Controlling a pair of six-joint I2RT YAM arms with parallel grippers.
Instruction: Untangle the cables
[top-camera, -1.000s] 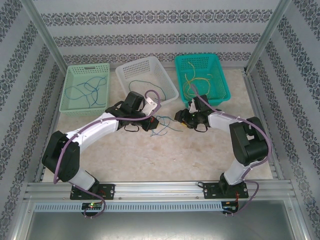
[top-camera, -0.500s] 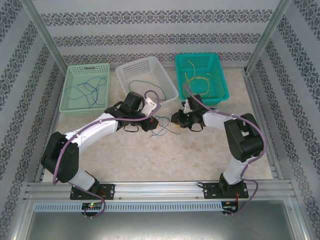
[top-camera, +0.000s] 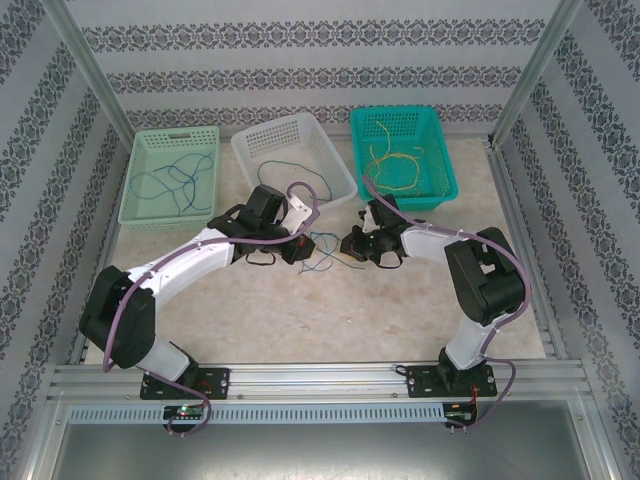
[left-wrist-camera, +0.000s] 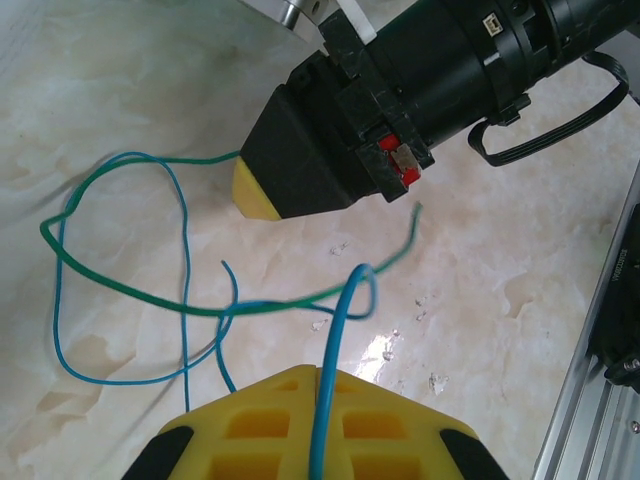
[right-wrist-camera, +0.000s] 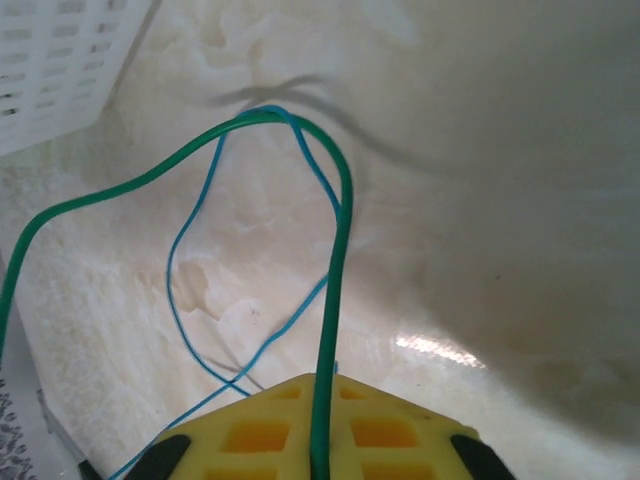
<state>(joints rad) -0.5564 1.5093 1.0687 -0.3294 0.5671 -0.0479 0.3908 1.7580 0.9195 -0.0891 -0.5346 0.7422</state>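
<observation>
Two thin cables lie tangled on the marble tabletop between my grippers: a blue cable and a green cable. In the top view the tangle sits mid-table. My left gripper is shut on the blue cable, which runs up between its yellow pads. The green cable is pinched between the pads of my right gripper. From above, the left gripper and right gripper face each other closely. The green cable loops across the blue one.
Three baskets stand at the back: a light green basket holding blue cables, a white basket, and a teal basket holding yellow cables. Metal frame rails border the table.
My right gripper has moved left toward the left gripper and closed on the green cable. The left arm has held nearly still.
</observation>
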